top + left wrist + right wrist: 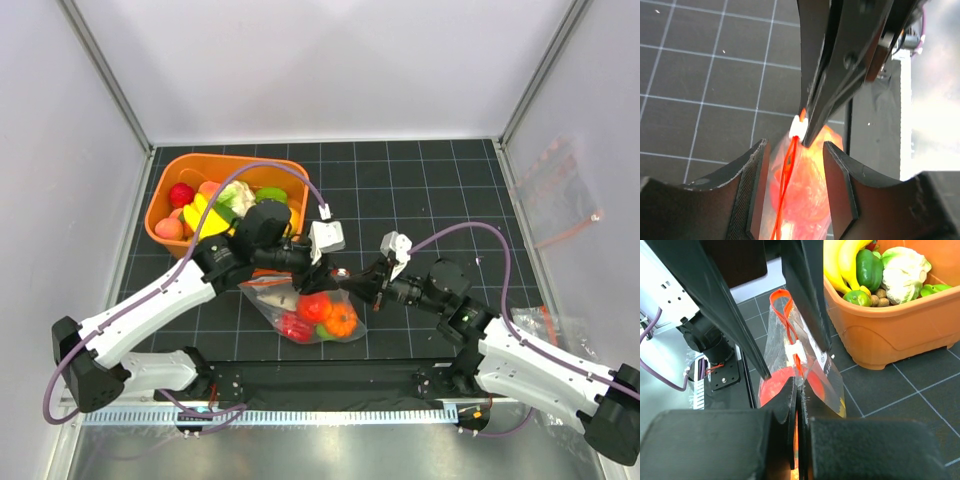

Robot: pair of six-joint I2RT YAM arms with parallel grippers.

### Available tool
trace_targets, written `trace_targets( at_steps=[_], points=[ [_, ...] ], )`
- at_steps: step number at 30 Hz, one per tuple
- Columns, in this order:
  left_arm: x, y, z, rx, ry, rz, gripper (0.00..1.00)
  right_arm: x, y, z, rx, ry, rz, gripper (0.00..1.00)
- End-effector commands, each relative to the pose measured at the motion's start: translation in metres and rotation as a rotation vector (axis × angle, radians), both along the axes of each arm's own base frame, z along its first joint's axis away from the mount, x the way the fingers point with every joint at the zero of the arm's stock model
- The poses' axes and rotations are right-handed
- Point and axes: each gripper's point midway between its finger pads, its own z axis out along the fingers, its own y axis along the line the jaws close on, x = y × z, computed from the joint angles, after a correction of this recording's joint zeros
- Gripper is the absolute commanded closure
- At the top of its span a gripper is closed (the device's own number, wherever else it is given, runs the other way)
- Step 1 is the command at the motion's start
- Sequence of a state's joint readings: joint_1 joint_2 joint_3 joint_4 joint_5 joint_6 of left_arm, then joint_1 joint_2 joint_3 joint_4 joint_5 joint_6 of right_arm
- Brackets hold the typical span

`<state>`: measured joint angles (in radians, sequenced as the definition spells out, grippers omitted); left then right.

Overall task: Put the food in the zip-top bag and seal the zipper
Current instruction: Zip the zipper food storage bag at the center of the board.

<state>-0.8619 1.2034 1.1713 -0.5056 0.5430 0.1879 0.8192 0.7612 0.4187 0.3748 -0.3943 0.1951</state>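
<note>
The zip-top bag (pixel 300 305) hangs between both grippers just above the mat, holding red, orange and green food (pixel 322 312). My left gripper (pixel 322 266) is open, its fingers (pixel 757 165) straddling the bag's mouth without pressing it. The red-orange zipper (pixel 785 170) runs between them to its white tab (pixel 798 127). My right gripper (pixel 799 390) is shut on the bag's top edge just below the tab (pixel 795 349), and it also shows in the top view (pixel 347 280). More food (pixel 225 205) lies in the tub.
The orange tub (pixel 160 200) stands at the back left of the mat, close behind the left arm; its wall (pixel 890 335) is behind and left of the bag. Another clear bag (pixel 565 200) shows against the right wall. Crinkled plastic (pixel 540 320) lies by the mat's right edge.
</note>
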Motion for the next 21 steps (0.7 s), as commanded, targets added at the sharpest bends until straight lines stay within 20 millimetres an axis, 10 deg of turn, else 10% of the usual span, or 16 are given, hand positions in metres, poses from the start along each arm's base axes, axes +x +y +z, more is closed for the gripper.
trace_targets(
  at_steps=[1,21],
  points=[
    [0.002,0.000,0.018,-0.066,-0.118,-0.030,0.50,-0.004,-0.001,0.025,0.077,-0.069,0.009,0.99],
    [-0.006,-0.002,0.028,-0.130,-0.155,-0.080,0.49,-0.010,0.004,0.026,0.066,-0.065,0.050,0.99]
  ],
)
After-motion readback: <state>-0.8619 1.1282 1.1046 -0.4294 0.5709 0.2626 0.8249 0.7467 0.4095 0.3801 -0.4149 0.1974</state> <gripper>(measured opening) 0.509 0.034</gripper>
